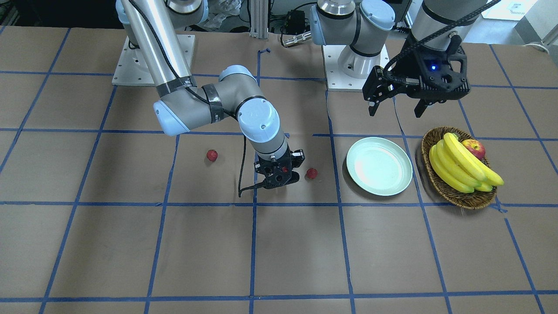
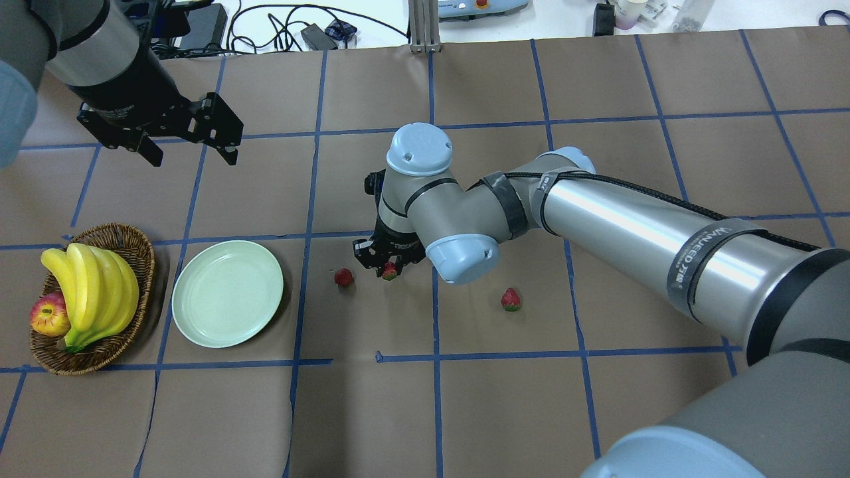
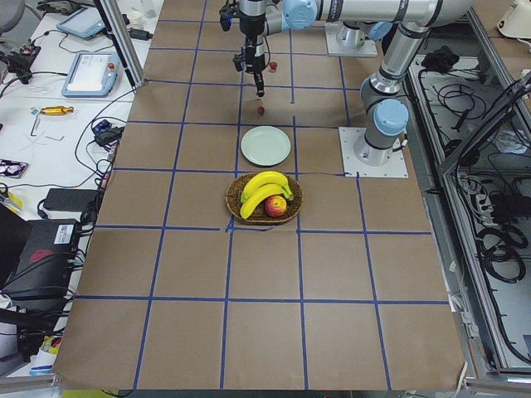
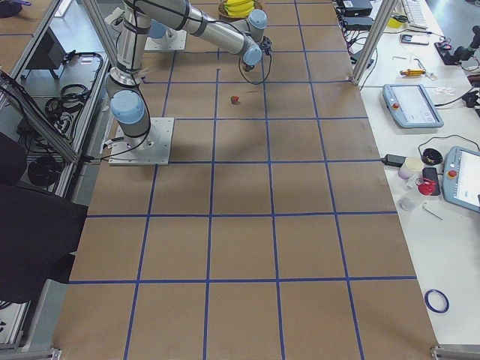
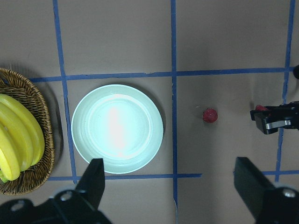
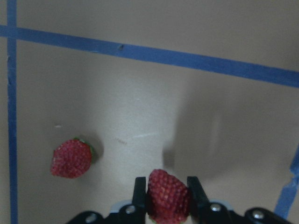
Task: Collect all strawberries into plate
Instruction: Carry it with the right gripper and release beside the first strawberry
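My right gripper [image 2: 388,264] is opening around a strawberry [image 6: 168,193] low over the table's middle. A second strawberry [image 2: 343,277] lies just beside it toward the plate and also shows in the right wrist view [image 6: 71,158]. A third strawberry [image 2: 510,299] lies on the other side, under my right forearm. The pale green plate [image 2: 227,293] is empty. My left gripper [image 2: 192,157] hangs open and empty, high above the table behind the plate. In the left wrist view the plate [image 5: 117,128] and the second strawberry [image 5: 210,115] lie below.
A wicker basket [image 2: 143,255] with bananas [image 2: 93,285] and an apple [image 2: 50,315] stands just left of the plate. Blue tape lines grid the brown table. My right arm's elbow [image 2: 458,219] spans the middle of the table.
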